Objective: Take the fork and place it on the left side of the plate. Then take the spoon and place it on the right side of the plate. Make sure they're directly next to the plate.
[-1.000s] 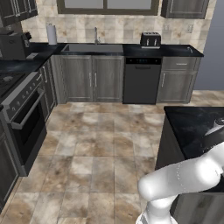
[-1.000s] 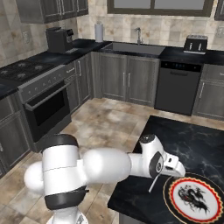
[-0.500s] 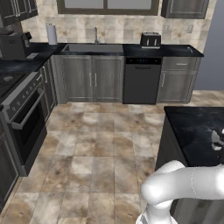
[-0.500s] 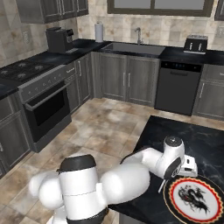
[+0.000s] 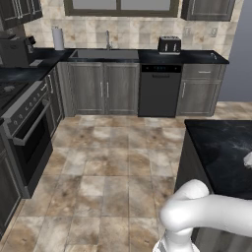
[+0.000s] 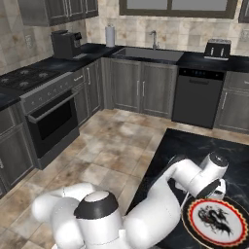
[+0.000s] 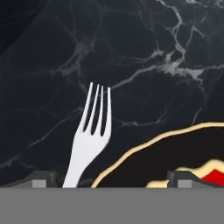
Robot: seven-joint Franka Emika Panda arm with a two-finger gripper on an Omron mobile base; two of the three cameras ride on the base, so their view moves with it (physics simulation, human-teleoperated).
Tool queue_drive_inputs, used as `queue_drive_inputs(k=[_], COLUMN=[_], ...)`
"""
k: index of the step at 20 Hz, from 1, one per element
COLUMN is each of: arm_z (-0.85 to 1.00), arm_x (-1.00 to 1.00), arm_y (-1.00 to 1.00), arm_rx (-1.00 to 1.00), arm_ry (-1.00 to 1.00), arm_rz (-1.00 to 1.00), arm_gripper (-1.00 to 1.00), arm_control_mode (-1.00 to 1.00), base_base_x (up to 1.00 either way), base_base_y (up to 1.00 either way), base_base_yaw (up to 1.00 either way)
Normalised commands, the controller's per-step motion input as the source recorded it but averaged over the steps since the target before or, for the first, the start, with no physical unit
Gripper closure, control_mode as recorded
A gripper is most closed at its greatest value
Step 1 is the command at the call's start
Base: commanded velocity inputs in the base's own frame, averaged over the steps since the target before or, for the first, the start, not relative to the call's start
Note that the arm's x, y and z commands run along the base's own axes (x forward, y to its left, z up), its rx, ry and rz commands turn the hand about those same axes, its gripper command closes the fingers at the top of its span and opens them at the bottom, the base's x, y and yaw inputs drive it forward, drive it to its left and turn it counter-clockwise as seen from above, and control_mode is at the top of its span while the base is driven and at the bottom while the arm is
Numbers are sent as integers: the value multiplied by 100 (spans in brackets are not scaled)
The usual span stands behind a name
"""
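Observation:
The fork [image 7: 89, 131] lies flat on the black marble counter [image 7: 131, 52], tines pointing away from the hand and its handle running down toward the left fingertip [image 7: 43, 178]. My gripper [image 7: 116, 179] is open just above it, holding nothing. The plate [image 6: 216, 221], with its red-orange rim and dark patterned centre, sits on the island right beside the fork. Its pale edge [image 7: 144, 146] curves through the lower right of the hand view. In the right base view the white hand [image 6: 215, 170] hovers over the plate's far left edge. The spoon is out of view.
The island counter [image 5: 221, 147] drops off to the tiled floor [image 5: 113, 157] on its left. Across the floor stand the oven [image 6: 48, 116], sink cabinets [image 6: 141, 85], dishwasher [image 6: 194, 97], toaster [image 6: 218, 48] and coffee machine [image 6: 65, 44].
The arm has swung to the right, carrying the fork to beside the plate's left edge. The jaws have opened, letting go of the fork, and the plate has not moved.

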Motion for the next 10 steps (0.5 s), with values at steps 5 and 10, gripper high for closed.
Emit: queue_drive_inputs(k=[5,10], arm_z=[0,2], arm_x=[-2,-13], arm_y=[43,42], arm_rx=[21,19], arm_ry=[-6,-12], arm_rz=[0,0], arm_gripper=[-100,-100], arm_control_mode=[-100,-100], base_base_x=[0,0], base_base_y=[0,0], base_base_yaw=[0,0])
